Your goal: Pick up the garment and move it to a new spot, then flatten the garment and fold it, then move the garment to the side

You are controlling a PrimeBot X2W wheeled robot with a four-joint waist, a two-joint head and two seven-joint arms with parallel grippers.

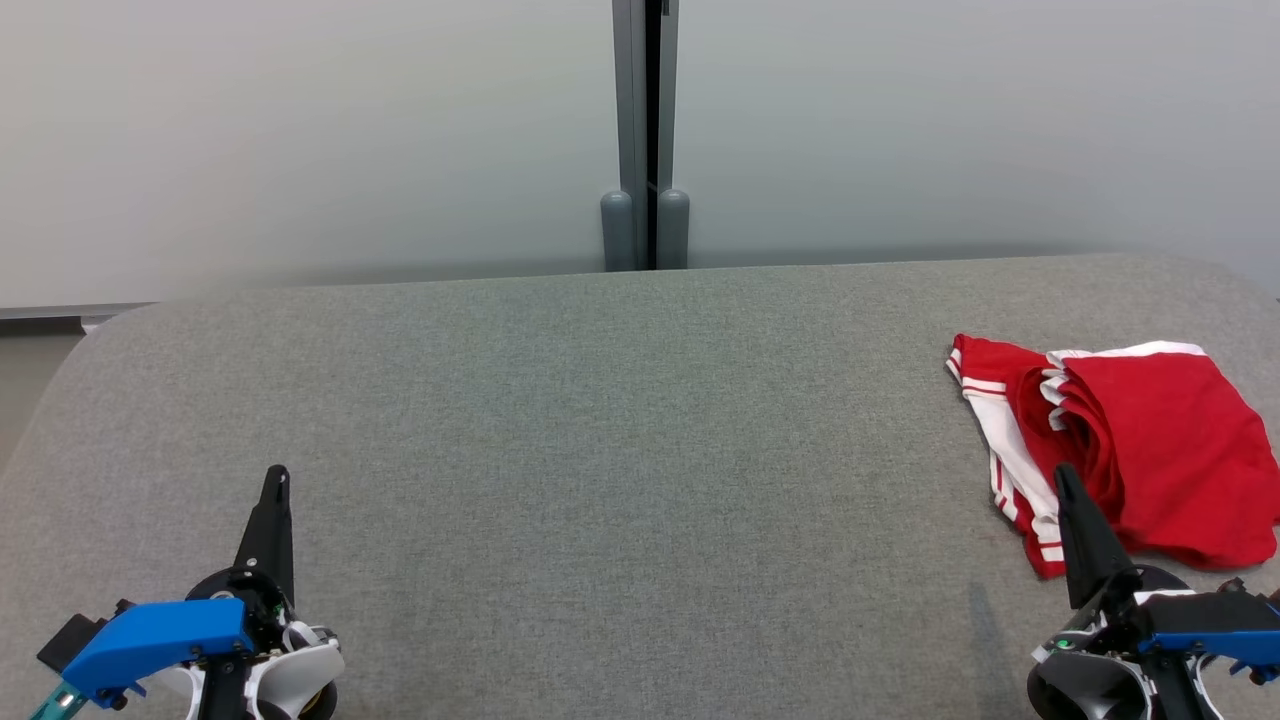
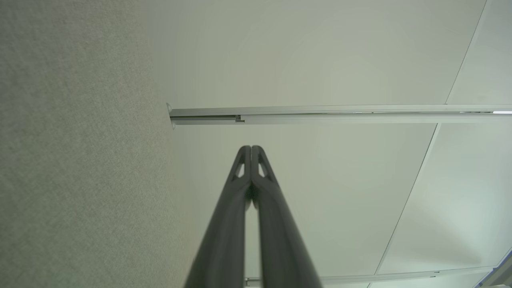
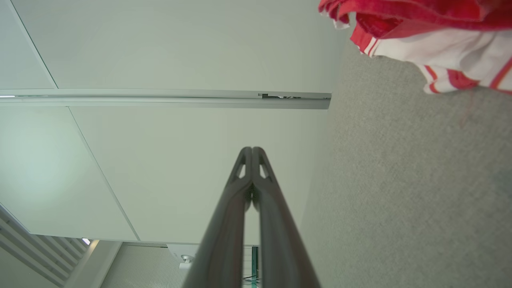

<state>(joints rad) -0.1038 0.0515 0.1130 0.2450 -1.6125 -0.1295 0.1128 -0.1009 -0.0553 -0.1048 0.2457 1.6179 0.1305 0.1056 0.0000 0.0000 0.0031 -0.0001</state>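
Both pairs of long dark fingers are pressed shut tip to tip, with nothing between them. The right gripper (image 1: pixel 1066 478) hovers low over the near right of the worktop, and from the head view its tips overlap the near edge of the cloth. Its own wrist view shows the fingers (image 3: pixel 240 176) pointing past it with grey fabric between, so they look apart from it. The left gripper (image 1: pixel 277 478) sits well away at the near left, over bare surface.

The crumpled red fabric garment with white striped trim (image 1: pixel 1165 440) lies bunched at the far right of the grey, woven-textile-covered worktop (image 1: pixel 620 450), close to its right edge. It looks like sports shorts, thin and matt, folded over itself in soft ridges.

I'd judge it light and limp: it will droop and bunch once lifted, and nothing in it can break. The white banded edge nearest the right gripper seems the firmest place to pinch, being doubled cloth. The fingers would have to part first. The rough weave underneath may drag at it, so lifting clear should work better than sliding.

Behind stands a smooth pale panelled wall (image 1: pixel 300 130) with a grey metal post (image 1: pixel 645 130) at its middle.
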